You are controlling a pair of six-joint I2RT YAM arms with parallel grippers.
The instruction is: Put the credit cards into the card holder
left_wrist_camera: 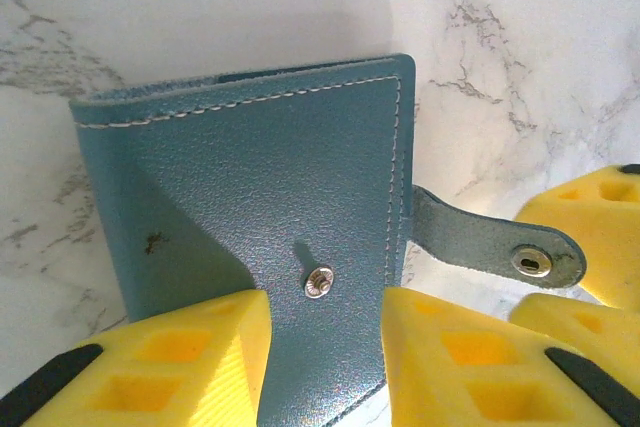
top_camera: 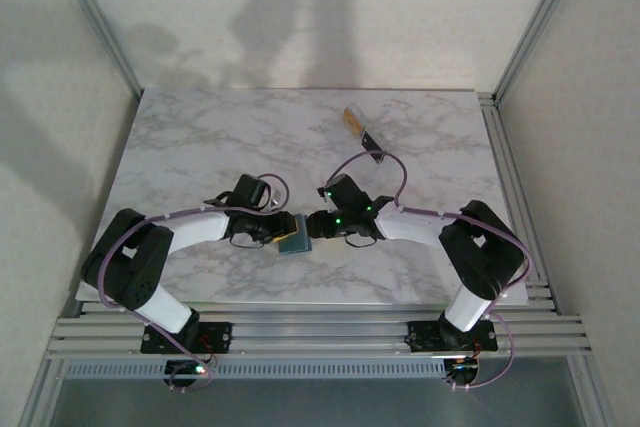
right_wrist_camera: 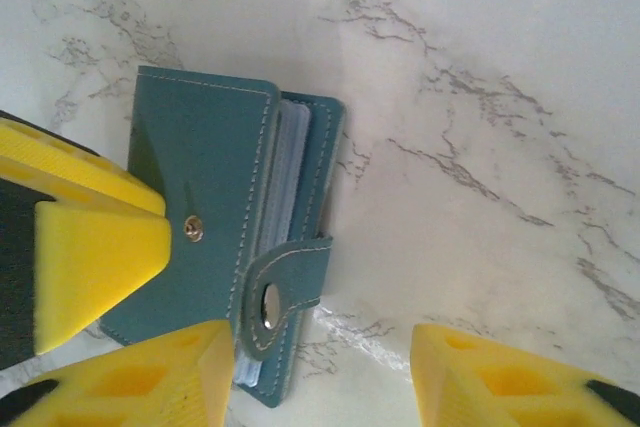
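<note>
Nearest, at the middle of the marble table (right_wrist_camera: 480, 97), both claws meet at the teal wallet (left_wrist_camera: 250, 167). The left gripper (left_wrist_camera: 325, 307) has its fingers apart over the wallet's face, one on each side of the snap stud (left_wrist_camera: 318, 282); whether it clamps, I cannot tell. The right gripper (right_wrist_camera: 322, 337) stands open, with the unsnapped strap (right_wrist_camera: 290, 282) just beside one finger. Farther, at 1 o'clock from the right gripper in the top view, lie the credit cards (top_camera: 364, 137). Their row runs from 11 to 5 o'clock, and a gold card (top_camera: 350, 119) seems to be at its far end. The right arm is nearer, I judge. No writing can be read.
</note>
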